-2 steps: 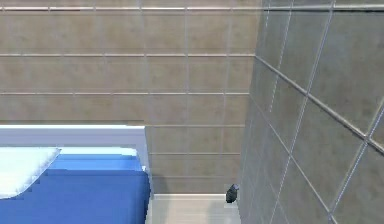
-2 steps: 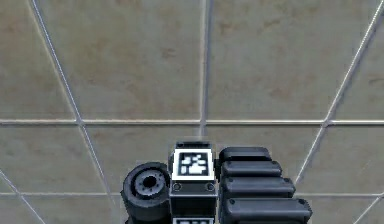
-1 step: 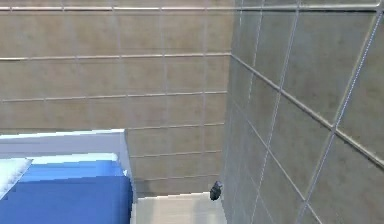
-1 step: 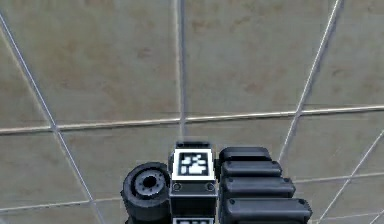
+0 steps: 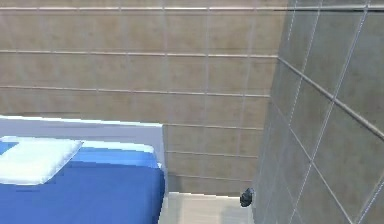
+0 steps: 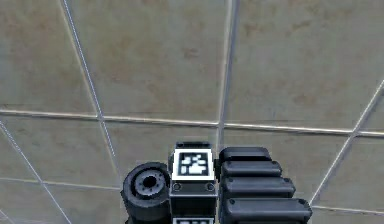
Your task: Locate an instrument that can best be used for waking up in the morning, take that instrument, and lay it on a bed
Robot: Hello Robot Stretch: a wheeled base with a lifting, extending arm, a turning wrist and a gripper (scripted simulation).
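Blue-covered bed [image 5: 110,195] with a white pillow [image 5: 38,158] at the near left of the forward view, set before a tan tiled wall [image 5: 150,70]; grey tiled wall [image 5: 330,110] closing in on the right, with a strip of pale floor [image 5: 200,208] between. Small dark round object [image 5: 246,197] low at the foot of that grey wall, too small to name. In the arm side view, dark arm [image 6: 250,188] rising from the bottom edge, a white marker [image 6: 192,165] with black marks at its end, and the dark rounded body of the end effector [image 6: 148,190] just left of it, all close before bare wall tiles [image 6: 120,70]. Far end of the end effector not made out, so impossible to tell whether holding anything, or the degree of opening. Whereabouts of the alarm clock likewise impossible to tell from here; search judged not yet finished, with the drop-off place close by. Likely handling, once found: light, rigid, hard-cased and somewhat slippery, with a clear face apt to crack if knocked or dropped. Best taken across the sides of the casing, near its middle, never by the face or any bell on top; best laid flat on the blue cover, well in from the bed's edge, to guard against rolling off the soft surface.
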